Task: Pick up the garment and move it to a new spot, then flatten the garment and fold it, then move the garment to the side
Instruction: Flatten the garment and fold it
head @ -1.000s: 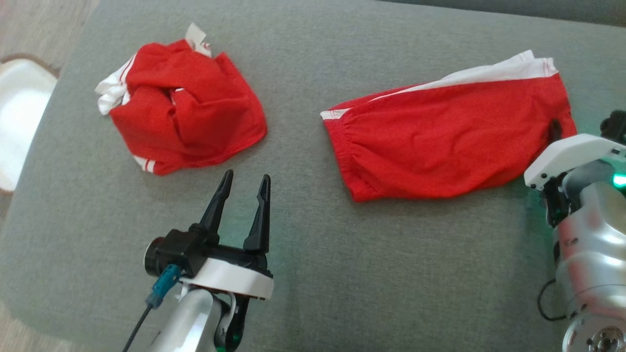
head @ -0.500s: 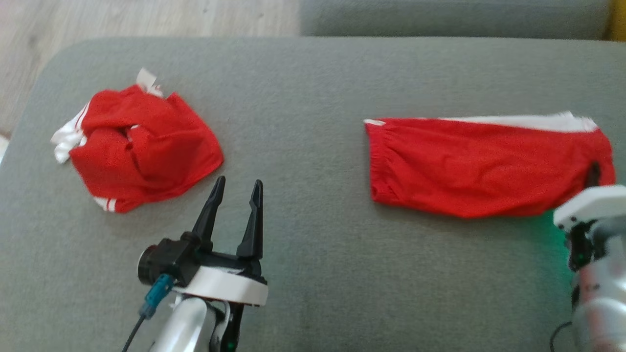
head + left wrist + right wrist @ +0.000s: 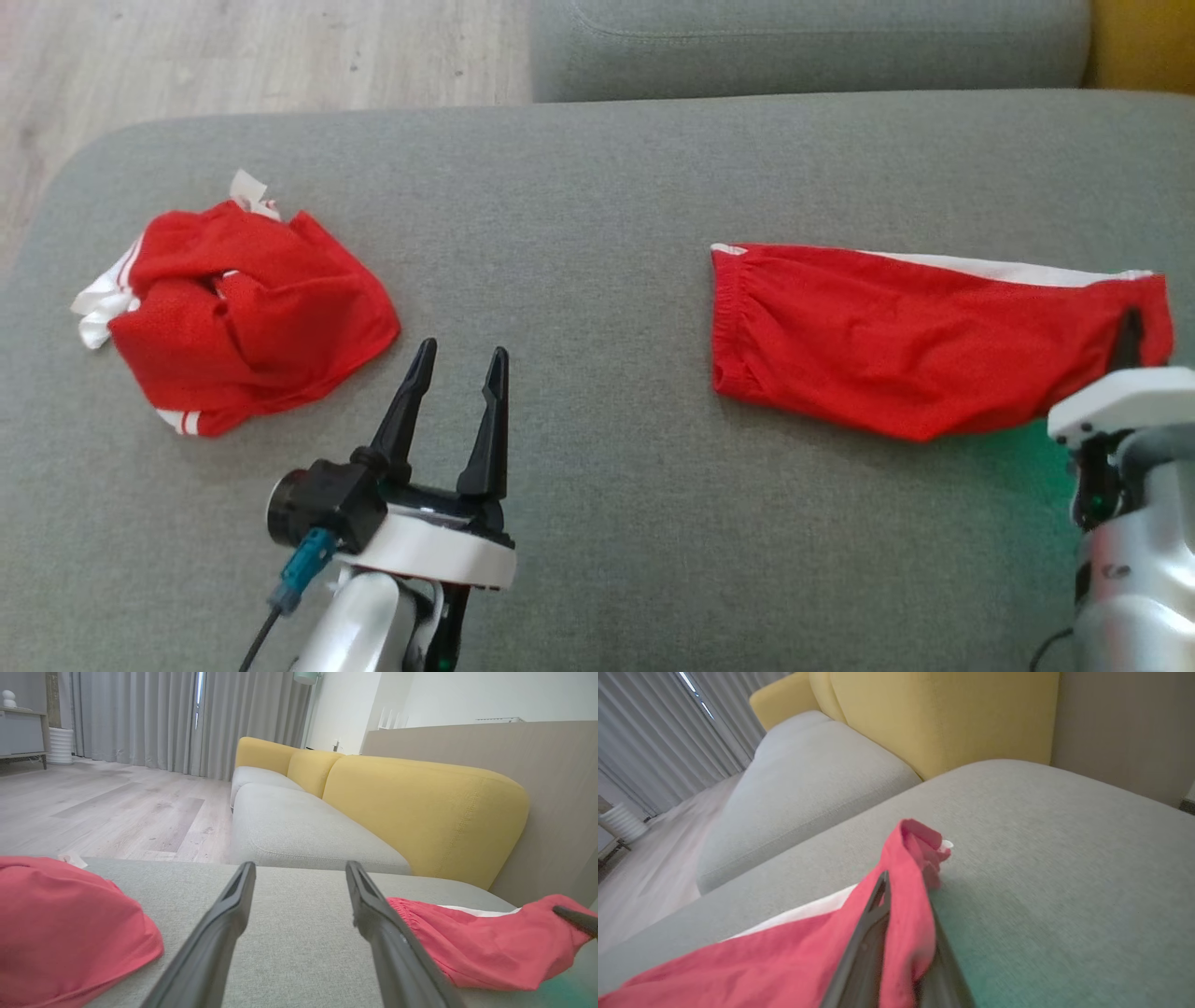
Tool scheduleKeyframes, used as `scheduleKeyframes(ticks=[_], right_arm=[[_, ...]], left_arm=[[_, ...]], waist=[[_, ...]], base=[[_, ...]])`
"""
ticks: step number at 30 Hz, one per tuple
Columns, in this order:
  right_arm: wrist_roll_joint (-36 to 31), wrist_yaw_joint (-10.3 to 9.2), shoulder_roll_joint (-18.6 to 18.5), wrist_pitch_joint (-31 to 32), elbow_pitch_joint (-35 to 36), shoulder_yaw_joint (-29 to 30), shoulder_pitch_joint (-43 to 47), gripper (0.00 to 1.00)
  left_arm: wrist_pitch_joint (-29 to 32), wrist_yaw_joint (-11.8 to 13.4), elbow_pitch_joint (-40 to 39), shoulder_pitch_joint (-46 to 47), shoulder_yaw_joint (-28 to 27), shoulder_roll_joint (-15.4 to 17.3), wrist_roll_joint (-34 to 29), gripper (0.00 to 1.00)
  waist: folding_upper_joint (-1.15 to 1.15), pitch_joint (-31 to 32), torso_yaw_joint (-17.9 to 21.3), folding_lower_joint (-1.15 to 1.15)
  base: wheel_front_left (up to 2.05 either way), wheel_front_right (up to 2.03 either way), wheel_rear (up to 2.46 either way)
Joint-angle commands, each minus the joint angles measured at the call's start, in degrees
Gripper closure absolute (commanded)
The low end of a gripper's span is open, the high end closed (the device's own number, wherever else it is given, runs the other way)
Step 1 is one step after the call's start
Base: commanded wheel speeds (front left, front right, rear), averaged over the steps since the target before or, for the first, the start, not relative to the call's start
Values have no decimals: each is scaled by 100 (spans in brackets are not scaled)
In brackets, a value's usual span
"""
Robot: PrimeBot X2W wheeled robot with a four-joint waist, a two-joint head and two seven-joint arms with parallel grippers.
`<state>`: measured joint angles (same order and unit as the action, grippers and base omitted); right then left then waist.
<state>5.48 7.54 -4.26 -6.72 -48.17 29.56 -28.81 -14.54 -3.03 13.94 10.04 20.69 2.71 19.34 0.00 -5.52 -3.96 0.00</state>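
A red garment (image 3: 915,336) with a white side stripe lies stretched out flat on the right half of the grey cushion (image 3: 597,187). My right gripper (image 3: 1130,334) is shut on its right end, and the cloth (image 3: 784,952) drapes over the fingers (image 3: 871,919) in the right wrist view. The left gripper (image 3: 464,350) stands open above bare cushion between the two garments, holding nothing. Its fingers (image 3: 224,924) frame bare cushion, with the garment's elastic hem (image 3: 472,947) outside them at the right.
A second red garment (image 3: 243,317) with white trim lies crumpled at the cushion's left, also low left in the left wrist view (image 3: 60,924). Behind are another grey seat (image 3: 803,47), yellow backrests (image 3: 420,807) and wooden floor (image 3: 233,56).
The whole head picture has shifted, so the camera has moved. The right garment now looks narrower with less white showing. Both grippers keep their states.
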Motion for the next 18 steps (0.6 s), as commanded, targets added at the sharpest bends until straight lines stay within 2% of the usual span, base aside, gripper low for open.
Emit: scheduleKeyframes(ticks=[1, 6, 8, 18], right_arm=[[60, -5, 22, -31, 278, -239, -191, 100], [358, -5, 108, 76, 655, -787, -188, 100], [598, -5, 130, 147, 868, -1202, -127, 100], [1718, -5, 137, 192, 984, -2826, 173, 100]], left_arm=[[-46, -1, -164, 115, -147, 17, -54, 0], [-46, 14, -115, 40, -157, 17, -48, 0], [-46, 33, -96, -12, -152, 17, -44, 0], [-46, 47, -46, -138, -151, 17, -67, 0]], waist=[[0, 47, -50, 0], [0, 238, -243, 0], [0, 353, -402, 0], [0, 548, -965, 0]], base=[[0, 0, 0], [0, 0, 0], [0, 0, 0], [0, 0, 0]])
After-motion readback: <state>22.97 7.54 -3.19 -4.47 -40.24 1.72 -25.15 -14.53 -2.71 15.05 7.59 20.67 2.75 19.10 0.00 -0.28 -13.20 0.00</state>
